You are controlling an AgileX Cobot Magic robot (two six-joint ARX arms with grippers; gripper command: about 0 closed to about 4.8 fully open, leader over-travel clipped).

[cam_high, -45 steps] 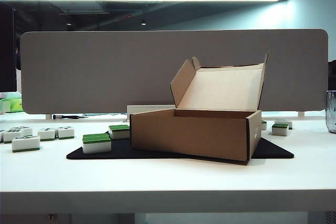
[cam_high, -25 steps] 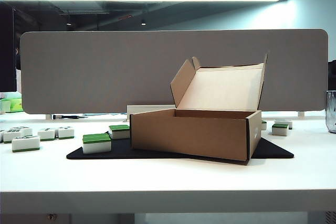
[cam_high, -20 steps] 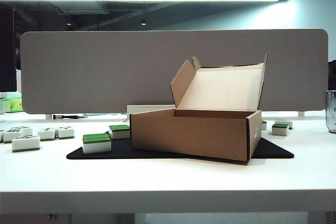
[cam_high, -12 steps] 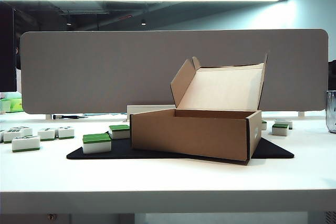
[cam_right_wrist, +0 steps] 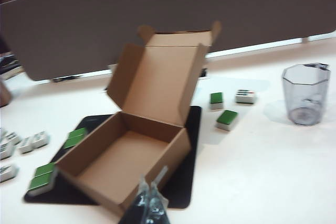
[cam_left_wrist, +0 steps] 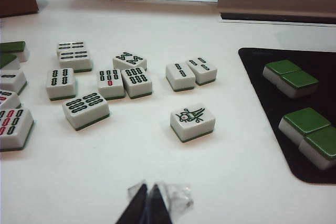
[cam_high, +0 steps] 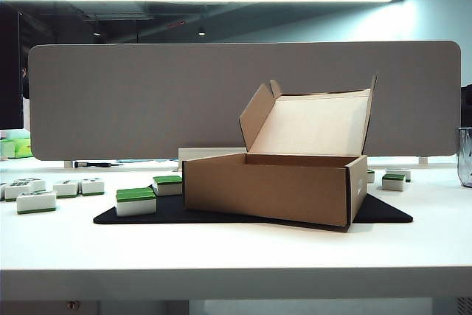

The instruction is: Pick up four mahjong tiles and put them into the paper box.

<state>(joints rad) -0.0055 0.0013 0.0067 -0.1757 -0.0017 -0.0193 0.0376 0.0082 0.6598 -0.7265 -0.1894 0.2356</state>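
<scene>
The box stands open on a black mat near the middle of the white table, its lid raised upright at the back, and the right wrist view shows that its inside is bare cardboard with no tiles in it. The tiles are in three places: a loose cluster lies face up on the table to the left of the mat, four tiles with the green backs up lie in two pairs on the left part of the mat just beside the box, and three more lie on the table to the right of the box. A clear plastic cup stands further right, well apart from the box. Neither arm shows in the exterior view. The left gripper hangs low over bare table in front of the face-up cluster, its fingers pressed together and holding nothing. The right gripper is high up and back from the near side of the box, looking down into it; its fingers also appear pressed together and empty, though this view is a little blurred.
</scene>
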